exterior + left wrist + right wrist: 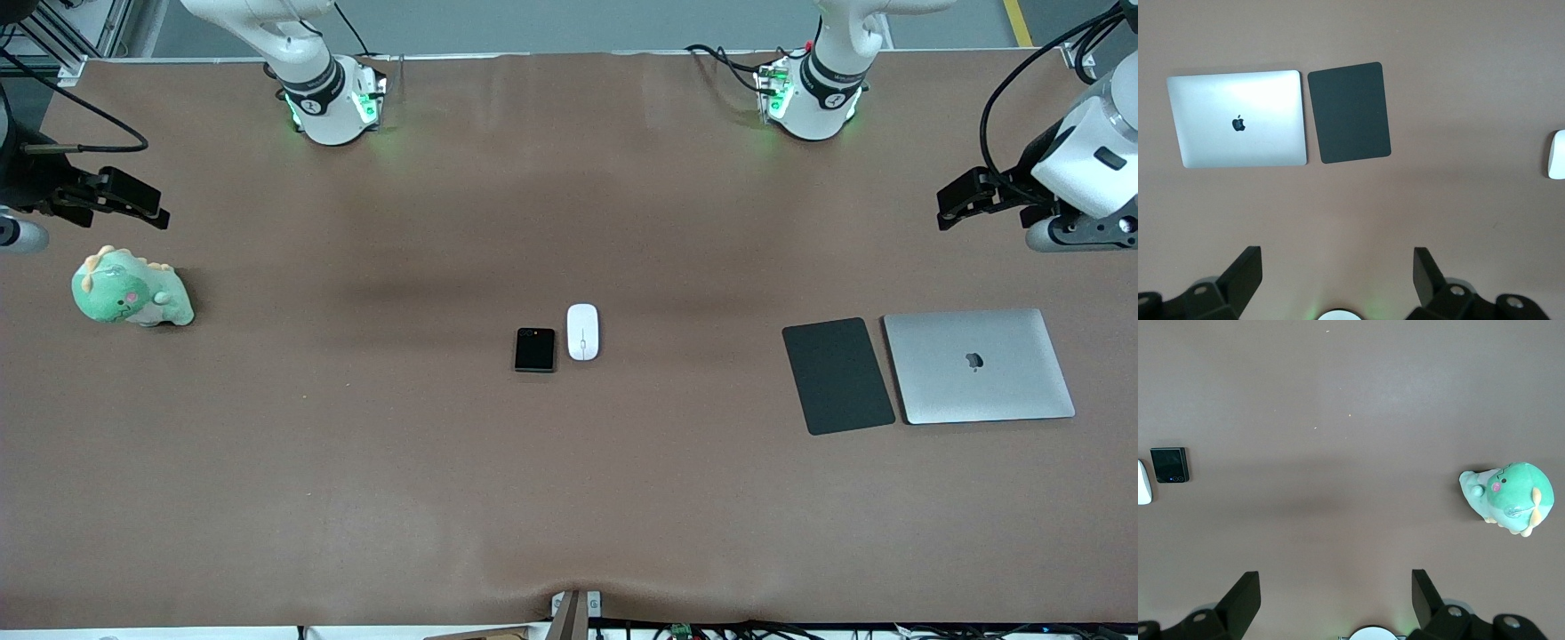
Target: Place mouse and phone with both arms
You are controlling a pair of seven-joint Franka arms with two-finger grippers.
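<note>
Lying side by side at the middle of the table (356,498), the glossy white mouse (582,332) and the flat black phone (534,349) are just beside each other, not yet touched. The left gripper (1337,273) hovers near the silver laptop (978,365) and the matte dark pad (837,375); the right gripper (1336,595) hovers near the plush toy (130,289). Both have fingers wide open and hold nothing. Each arm should descend straight (the mouse looks slippery) and pinch the long sides.

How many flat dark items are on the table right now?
2: the black phone mid-table beside the white mouse; the dark grey pad beside the closed laptop, toward the left arm's end.
</note>
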